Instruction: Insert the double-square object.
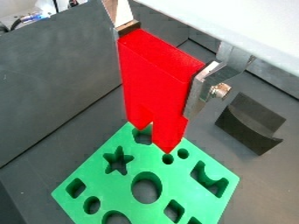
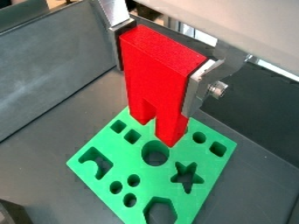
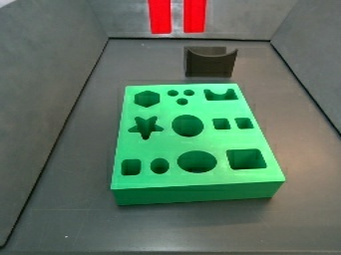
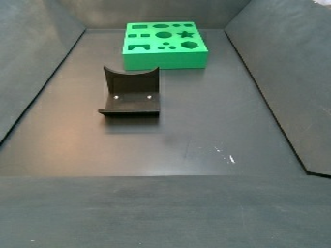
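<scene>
The double-square object [image 1: 155,79] is a bright red block with two square legs and a slot between them. It also shows in a wrist view [image 2: 156,83]. My gripper [image 1: 158,70] is shut on its upper body, one silver finger [image 1: 201,87] on each side, legs pointing down. The gripper [image 2: 159,70] holds it in the air above the green board [image 1: 140,184], apart from it. In a side view only the two red legs [image 3: 176,15] show at the top edge, above the board [image 3: 193,139]; the gripper is out of view there.
A dark grey curved block [image 3: 209,62] stands on the floor beside the green board [image 4: 165,44]; it shows in the side view [image 4: 130,92] and a wrist view [image 1: 251,118]. Dark sloping walls enclose the floor.
</scene>
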Robot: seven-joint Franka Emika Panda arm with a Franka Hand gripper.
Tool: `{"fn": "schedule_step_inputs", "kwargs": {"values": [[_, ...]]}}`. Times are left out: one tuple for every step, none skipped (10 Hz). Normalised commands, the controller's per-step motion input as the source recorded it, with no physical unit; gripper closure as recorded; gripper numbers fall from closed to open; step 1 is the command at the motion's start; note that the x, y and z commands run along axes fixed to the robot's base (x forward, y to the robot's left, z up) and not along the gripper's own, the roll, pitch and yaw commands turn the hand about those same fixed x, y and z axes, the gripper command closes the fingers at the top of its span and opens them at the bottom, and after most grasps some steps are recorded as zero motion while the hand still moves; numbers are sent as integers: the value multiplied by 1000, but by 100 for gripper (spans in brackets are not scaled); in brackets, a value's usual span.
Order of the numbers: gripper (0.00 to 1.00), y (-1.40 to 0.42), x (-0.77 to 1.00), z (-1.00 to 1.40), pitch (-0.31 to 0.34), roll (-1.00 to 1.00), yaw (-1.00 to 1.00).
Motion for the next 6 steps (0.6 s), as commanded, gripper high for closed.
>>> {"fn": "schedule_step_inputs", "kwargs": {"values": [[100, -189, 1000, -523, 0, -214, 43], [100, -243, 1000, -600, 0, -184, 0], [100, -240, 1000, -651, 0, -177, 0], [100, -240, 1000, -677, 0, -157, 0], [100, -223, 1000, -709, 0, -121, 0], [100, -120, 1000, -566, 0, -31, 17]]}}
